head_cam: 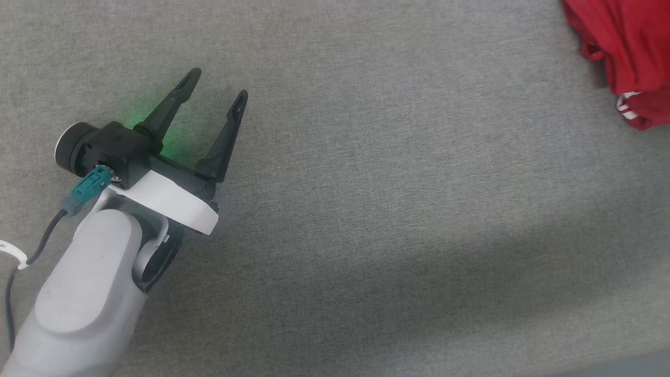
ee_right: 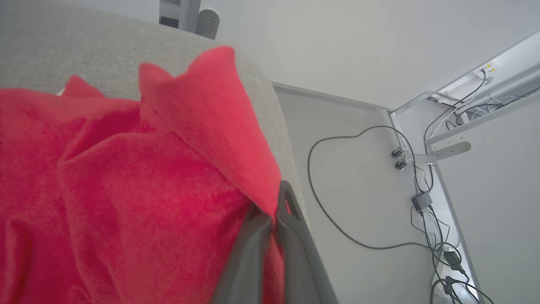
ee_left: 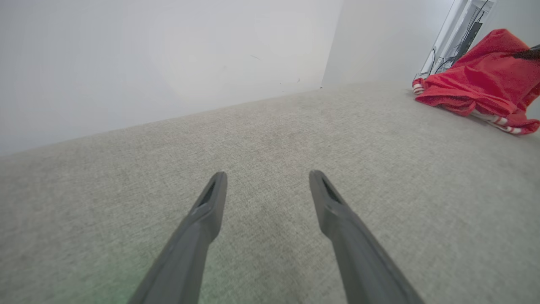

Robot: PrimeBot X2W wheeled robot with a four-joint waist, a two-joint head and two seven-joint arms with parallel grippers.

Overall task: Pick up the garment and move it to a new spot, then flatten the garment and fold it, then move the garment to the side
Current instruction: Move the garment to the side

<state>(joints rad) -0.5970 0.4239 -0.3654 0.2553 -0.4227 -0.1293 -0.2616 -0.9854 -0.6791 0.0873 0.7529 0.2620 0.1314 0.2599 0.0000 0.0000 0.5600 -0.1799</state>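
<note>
Right wrist view: right hand (ee_right: 272, 211) clamps the garment (ee_right: 126, 190) near floor cables (ee_right: 309, 169); left hand (head_cam: 218, 84) gapes empty.

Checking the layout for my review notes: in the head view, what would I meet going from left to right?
teal connector at the wrist → left claw, open → bare grey surface → garment, bunched at the right edge

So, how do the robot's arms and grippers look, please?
The left gripper has two long, black, tapering fingers with slotted tips on a black body, a white collar and a pale grey forearm. A teal connector carries a black cable. The right gripper has the same dark fingers.
</note>
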